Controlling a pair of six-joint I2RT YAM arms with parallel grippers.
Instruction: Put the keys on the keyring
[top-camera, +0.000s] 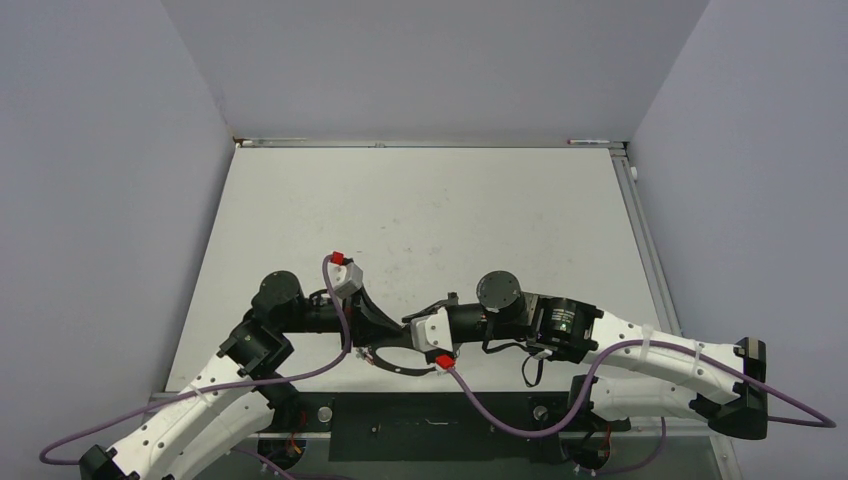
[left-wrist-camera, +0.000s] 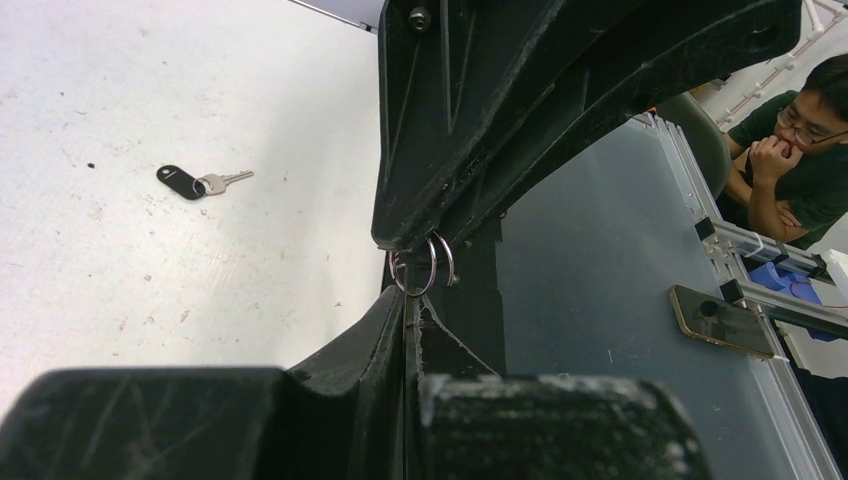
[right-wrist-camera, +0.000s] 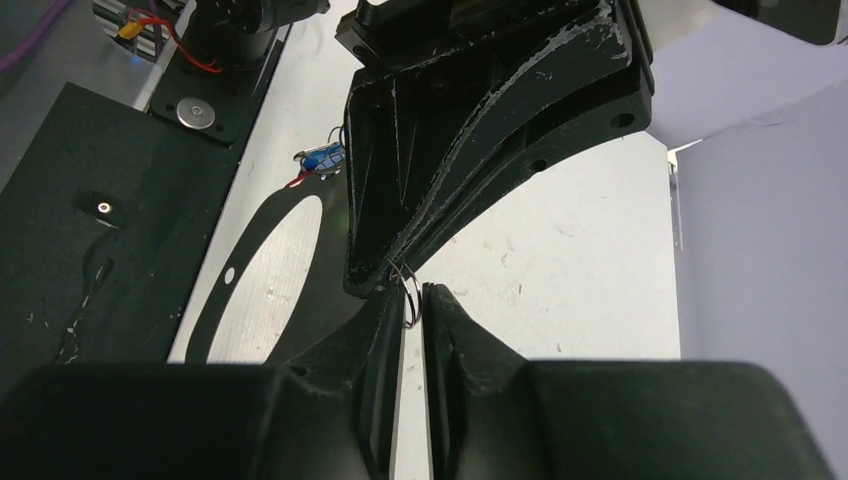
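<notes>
Small silver key with black tag flat on white table, right of both claws, not yet threaded. Thin silver wire keyring off the table at tips of left claw, which looks clamped shut on its wire. Right claw opposite, jaws nearly together with keyring wire in the narrow gap; cannot tell if gripping. Judged step: second pinch on keyring. Advise slow closure square to the wire, left pinch firm, no twist, loop steady for threading.

Silver keyring, silver key with black tag, black fingers, speckled white table.
</notes>
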